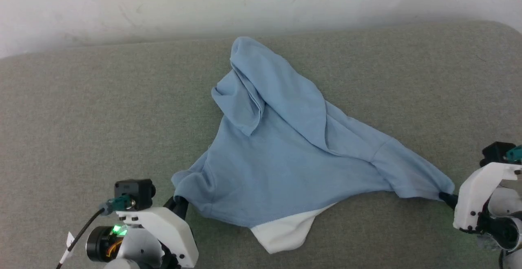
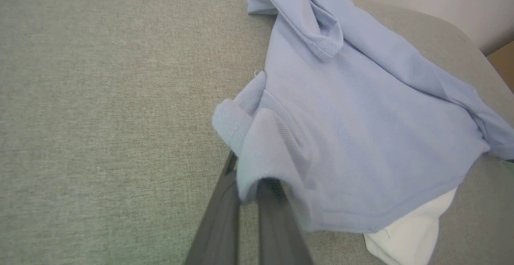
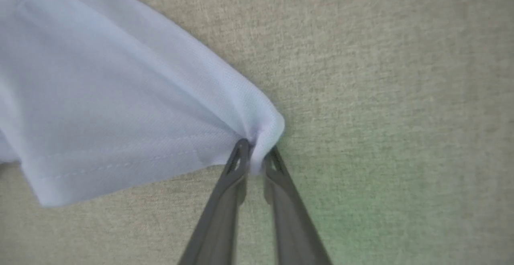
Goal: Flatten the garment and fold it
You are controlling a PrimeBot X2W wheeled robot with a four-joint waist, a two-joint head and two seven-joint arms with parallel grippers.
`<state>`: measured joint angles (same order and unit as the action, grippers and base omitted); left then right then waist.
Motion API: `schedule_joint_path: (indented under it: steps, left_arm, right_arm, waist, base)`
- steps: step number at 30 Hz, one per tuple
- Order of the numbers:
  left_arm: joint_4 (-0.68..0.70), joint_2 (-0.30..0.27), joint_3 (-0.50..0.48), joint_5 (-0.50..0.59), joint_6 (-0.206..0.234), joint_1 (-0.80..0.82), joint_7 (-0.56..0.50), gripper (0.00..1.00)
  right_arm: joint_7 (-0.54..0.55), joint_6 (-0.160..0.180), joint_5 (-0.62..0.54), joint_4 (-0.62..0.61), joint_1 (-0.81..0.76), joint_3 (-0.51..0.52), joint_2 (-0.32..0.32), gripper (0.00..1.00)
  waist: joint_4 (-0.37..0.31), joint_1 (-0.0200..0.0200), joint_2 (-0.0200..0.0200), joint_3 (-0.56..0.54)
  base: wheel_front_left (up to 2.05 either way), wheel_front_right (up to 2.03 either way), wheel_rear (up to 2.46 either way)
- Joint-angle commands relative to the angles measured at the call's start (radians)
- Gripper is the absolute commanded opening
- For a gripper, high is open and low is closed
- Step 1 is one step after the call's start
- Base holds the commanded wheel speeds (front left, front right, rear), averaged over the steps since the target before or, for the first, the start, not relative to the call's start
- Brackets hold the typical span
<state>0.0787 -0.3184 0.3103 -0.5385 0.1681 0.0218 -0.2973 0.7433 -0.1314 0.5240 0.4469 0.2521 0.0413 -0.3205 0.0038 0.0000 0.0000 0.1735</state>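
The left gripper [image 1: 178,204], at the lower left of the head view, has its dark fingers [image 2: 219,225] pressed together on a bunched corner of the garment [image 1: 285,151], with cloth draped over their tips. The right gripper [image 1: 445,197], at the right edge, pinches the opposite corner; the right wrist view shows a small fold of blue cloth squeezed between its fingertips [image 3: 241,152]. The garment lies crumpled across the middle of the grey cushion [image 1: 81,118], stretched between both grippers, a folded lobe reaching toward the upper centre. A white flap [image 1: 281,232] pokes out under its lower edge.
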Motion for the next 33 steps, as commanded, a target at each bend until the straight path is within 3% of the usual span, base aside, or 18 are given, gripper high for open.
schedule_joint_path:
  steps: [1, 7, 12, 17, 22, 27, 33]
  left_arm:
    - [-0.001, 0.0, -0.005, -0.003, 0.002, -0.001, 0.011, 0.0]
    - [0.016, -0.016, -0.042, -0.005, 0.001, 0.008, 0.061, 0.0]
    - [0.118, -0.061, -0.109, 0.017, 0.02, 0.041, 0.105, 0.0]
    - [0.252, -0.127, -0.192, 0.045, 0.047, 0.107, 0.108, 0.0]
    - [0.315, -0.19, -0.244, 0.055, 0.035, 0.247, 0.088, 0.0]
    - [0.257, -0.211, -0.246, 0.041, 0.0, 0.454, 0.075, 0.0]
    - [0.032, -0.188, -0.198, 0.054, -0.049, 0.746, 0.107, 0.0]
  right_arm:
    - [0.033, 0.001, 0.012, 0.051, -0.053, -0.04, 0.039, 0.0]
    - [-0.103, 0.001, 0.063, -0.079, -0.033, -0.035, -0.001, 0.0]
    - [-0.225, 0.001, 0.05, -0.341, -0.053, 0.037, -0.048, 0.0]
    - [-0.267, 0.001, -0.041, -0.637, -0.059, 0.138, -0.07, 0.0]
    - [-0.297, 0.001, -0.086, -0.826, 0.041, 0.191, -0.07, 0.0]
    - [-0.304, 0.001, -0.079, -0.831, 0.226, 0.182, -0.097, 0.0]
    - [-0.379, 0.001, -0.056, -0.613, 0.516, 0.107, -0.139, 0.0]
  waist:
    - [-0.005, 0.0, 0.0, -0.008]
    - [-0.016, 0.0, 0.0, -0.048]
    - [-0.017, 0.0, 0.0, -0.097]
    - [-0.022, 0.0, 0.0, -0.129]
    - [-0.023, 0.0, 0.0, -0.139]
    - [-0.027, 0.0, 0.0, -0.108]
    - [-0.04, 0.0, 0.0, -0.02]
  base:
    - [0.0, 0.0, 0.0]
    - [0.0, 0.0, 0.0]
    - [0.0, 0.0, 0.0]
    - [0.0, 0.0, 0.0]
    - [0.0, 0.0, 0.0]
    - [0.0, 0.0, 0.0]
    - [0.0, 0.0, 0.0]
